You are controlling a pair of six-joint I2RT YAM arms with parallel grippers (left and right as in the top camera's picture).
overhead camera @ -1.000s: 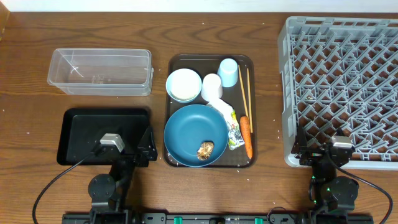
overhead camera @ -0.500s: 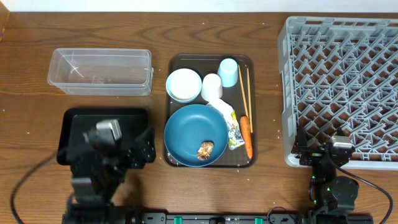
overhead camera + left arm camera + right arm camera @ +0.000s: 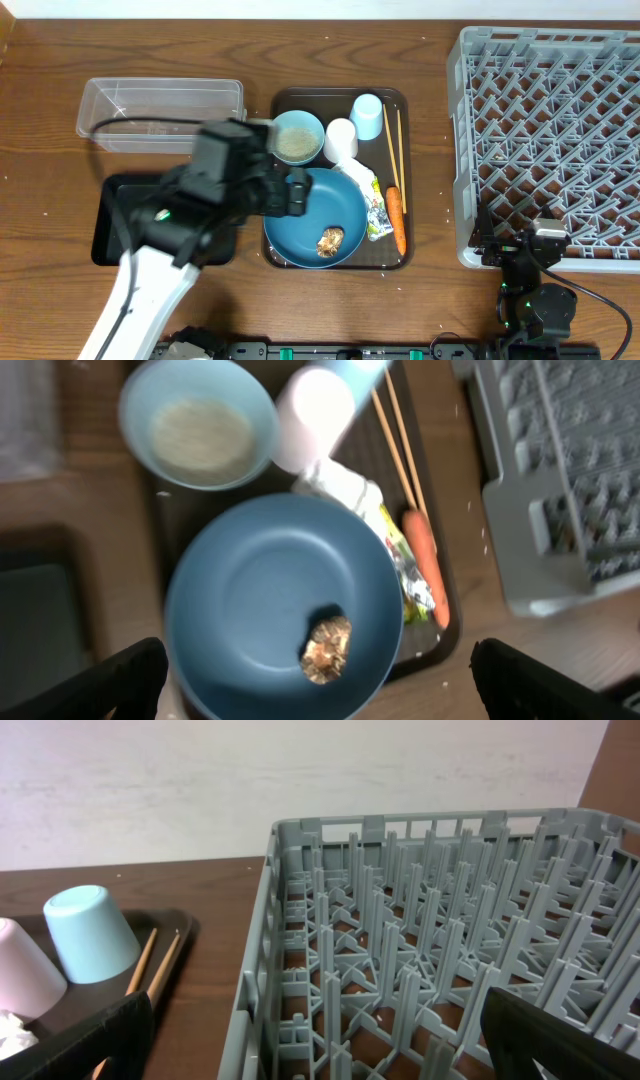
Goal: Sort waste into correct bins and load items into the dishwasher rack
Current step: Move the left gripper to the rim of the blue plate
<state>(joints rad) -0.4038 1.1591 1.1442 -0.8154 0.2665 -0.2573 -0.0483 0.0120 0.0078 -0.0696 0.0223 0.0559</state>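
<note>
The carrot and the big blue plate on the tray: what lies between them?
The crumpled wrapper lies between carrot and plate, as the overhead view shows.

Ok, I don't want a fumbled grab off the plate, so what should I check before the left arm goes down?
1. Left gripper open: ok, jaws wide apart.
2. Lump centred under it: not yet, it lies on the plate, between the jaws in the wrist view, but the gripper is still tilted.
3. Lump free of neighbours: ok, nothing touches it.
4. Tub has room: ok, looks empty.
5. Right gripper out of the way: ok, open, by the rack.
6. Height above the plate: still well clear of it.
</note>
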